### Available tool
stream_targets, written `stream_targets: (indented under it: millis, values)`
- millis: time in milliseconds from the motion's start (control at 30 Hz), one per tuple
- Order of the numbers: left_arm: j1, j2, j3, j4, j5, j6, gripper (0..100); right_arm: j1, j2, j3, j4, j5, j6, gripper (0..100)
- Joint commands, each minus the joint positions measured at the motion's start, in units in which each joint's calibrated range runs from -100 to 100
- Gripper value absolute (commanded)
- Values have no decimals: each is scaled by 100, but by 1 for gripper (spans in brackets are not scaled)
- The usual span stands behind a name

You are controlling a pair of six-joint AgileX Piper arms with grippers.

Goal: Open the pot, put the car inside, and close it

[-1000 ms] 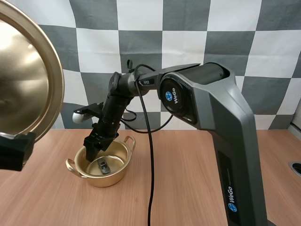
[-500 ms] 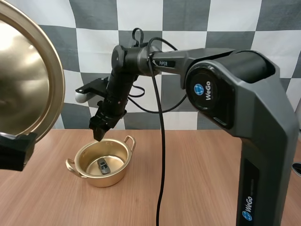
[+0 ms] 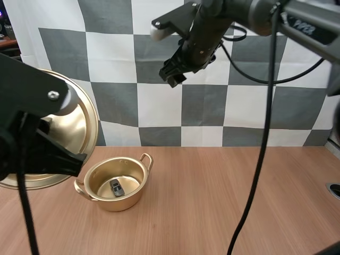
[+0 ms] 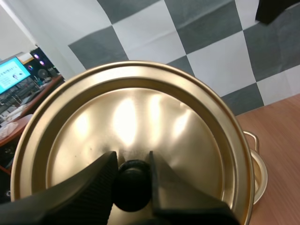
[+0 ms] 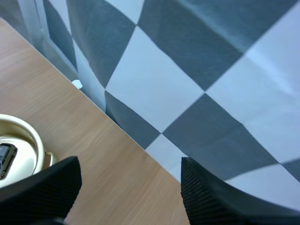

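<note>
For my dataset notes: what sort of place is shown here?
Probably a robot test bench, not a kitchen: a wooden table holds a gold pot with a toy car inside, and the left gripper holds its lid.

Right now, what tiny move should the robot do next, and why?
Probably swing the lid over the pot. The car lies inside it, the right gripper hangs open high above, well clear, and the left gripper holds the lid by its knob just beside the pot.

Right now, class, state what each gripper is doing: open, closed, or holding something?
Left gripper: closed, holding the lid by its knob.
Right gripper: open, empty.
</note>
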Motion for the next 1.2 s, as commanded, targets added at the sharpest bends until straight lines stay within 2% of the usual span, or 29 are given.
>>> stream_targets:
  millis: [0,133,300,467,600,767,1000,1167]
  values:
    - [0,524,446,-251,-1752,-6,0,-49,-1762,-5,209,442,2,100]
    - [0,1535,614,-568,-2505,42,0,-49,-2885,-5,253,640,2,100]
    - [0,3017,614,-581,-3170,64,0,-49,-4138,-5,228,640,-6,100]
    - [0,4144,614,-581,-3072,73,0,-49,-4869,-5,-295,640,-6,100]
    - [0,4838,614,-593,-2990,73,0,-49,-5027,-5,-733,640,-6,100]
    - [0,5370,614,-701,-2990,73,0,-49,-5135,-5,-777,640,25,100]
    - [0,5616,614,-1824,-2444,775,0,-49,-5235,-5,-792,640,25,100]
    - [0,5628,614,-1873,-2476,784,0,-49,-5236,-5,-860,640,25,100]
